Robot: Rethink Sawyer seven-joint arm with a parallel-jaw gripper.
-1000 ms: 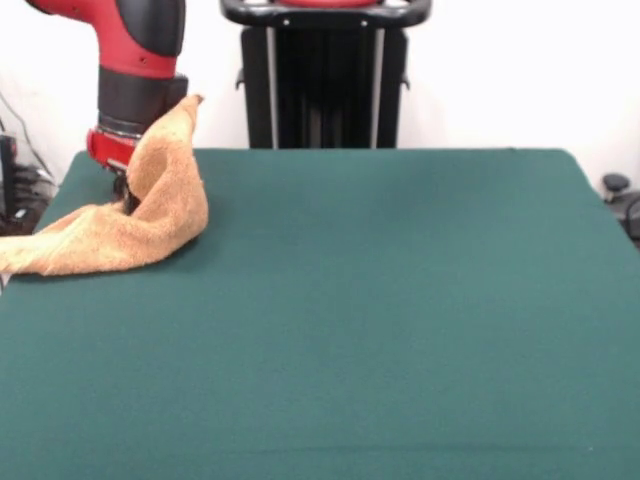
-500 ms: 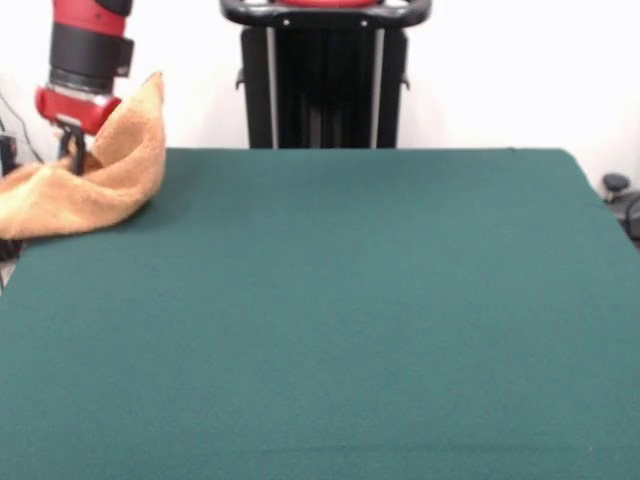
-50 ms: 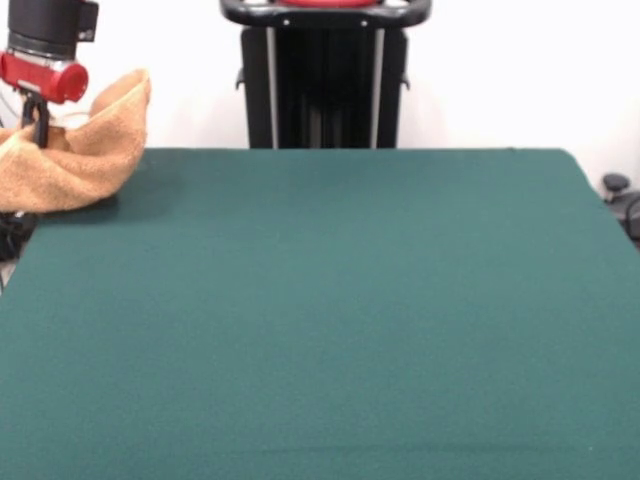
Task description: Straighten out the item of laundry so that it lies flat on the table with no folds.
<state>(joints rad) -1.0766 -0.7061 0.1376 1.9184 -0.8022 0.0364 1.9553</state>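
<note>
The gripper [image 3: 40,128], apparently clamped on the bunched towel [image 3: 75,160], holds it at the table [image 3: 330,300] corner, where it risks sliding off.

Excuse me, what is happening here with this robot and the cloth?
The robot arm's gripper is holding an orange towel at the far left corner of the green table. The towel is bunched and partly lifted, hanging over the table's edge, not flat. The rest of the table is bare, so the straightening is not yet done.
</note>
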